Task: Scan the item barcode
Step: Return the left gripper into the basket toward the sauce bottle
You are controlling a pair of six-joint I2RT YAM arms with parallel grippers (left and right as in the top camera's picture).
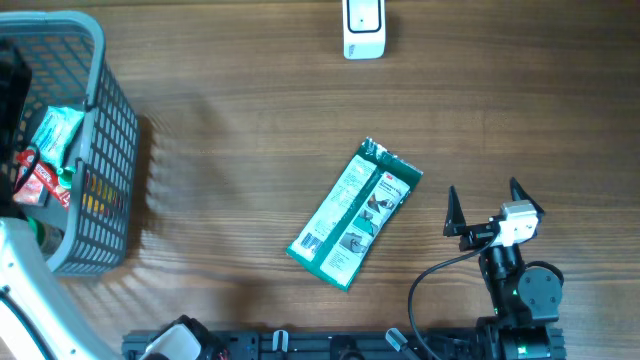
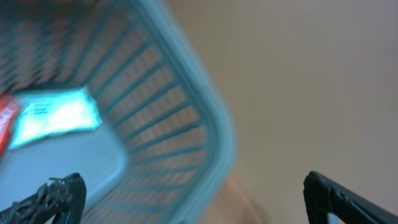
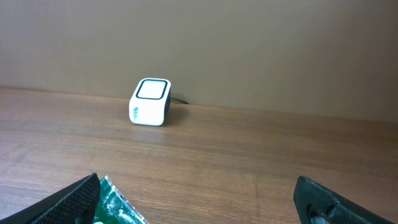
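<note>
The item, a flat green and white packet point(image 1: 355, 215), lies face up on the wooden table with a small barcode near its lower left end. The white barcode scanner point(image 1: 363, 28) stands at the table's far edge, also the white scanner point(image 3: 150, 101) in the right wrist view. My right gripper point(image 1: 485, 205) is open just right of the packet, with nothing between its fingers. In its wrist view the gripper point(image 3: 202, 202) has the packet's corner point(image 3: 115, 208) beside its left finger. My left gripper point(image 2: 193, 205) is open and empty above the basket's rim point(image 2: 205, 118); that view is blurred.
A grey mesh basket point(image 1: 110, 130) stands at the left edge and holds a teal packet point(image 1: 55, 135), a red packet point(image 1: 35, 182) and other goods. The left arm's white body point(image 1: 20, 290) shows at the lower left corner.
</note>
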